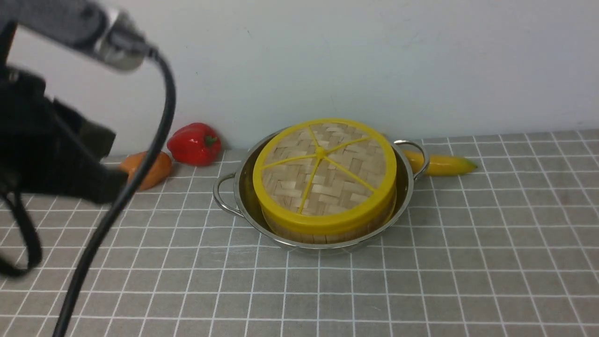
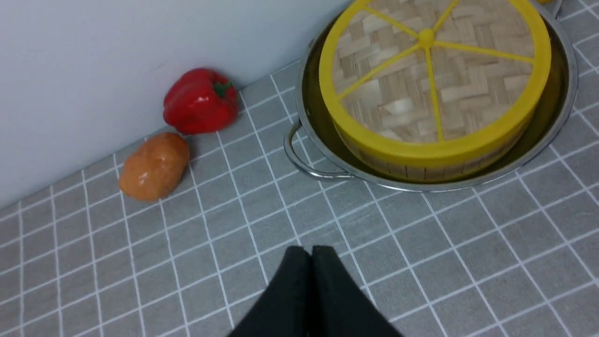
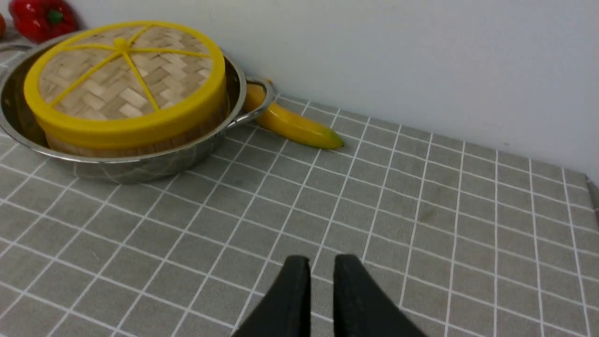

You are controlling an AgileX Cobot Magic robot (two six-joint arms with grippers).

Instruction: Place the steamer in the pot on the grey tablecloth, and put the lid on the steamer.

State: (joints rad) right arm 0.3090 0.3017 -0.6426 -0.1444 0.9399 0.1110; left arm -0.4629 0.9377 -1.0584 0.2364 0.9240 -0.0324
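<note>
The shiny pot (image 1: 403,196) stands on the grey tablecloth (image 1: 444,281) near the back wall. Inside it sits the steamer (image 1: 299,235), only its wooden wall showing under the lid (image 1: 325,171). The woven, yellow-spoked lid lies flat on the steamer. My left gripper (image 2: 311,250) hangs over bare cloth in front of the pot's left handle (image 2: 304,161), shut and empty. In the front view the left arm's dark end (image 1: 105,183) is off to the pot's left. My right gripper (image 3: 322,262) is over the cloth to the pot's right, shut on nothing, a thin slit between its fingers.
A red bell pepper (image 1: 194,143) and an orange potato-like piece (image 1: 161,168) lie by the wall left of the pot. A banana (image 1: 442,164) lies behind the pot's right handle. A black cable (image 1: 117,201) hangs from the left arm across the left foreground.
</note>
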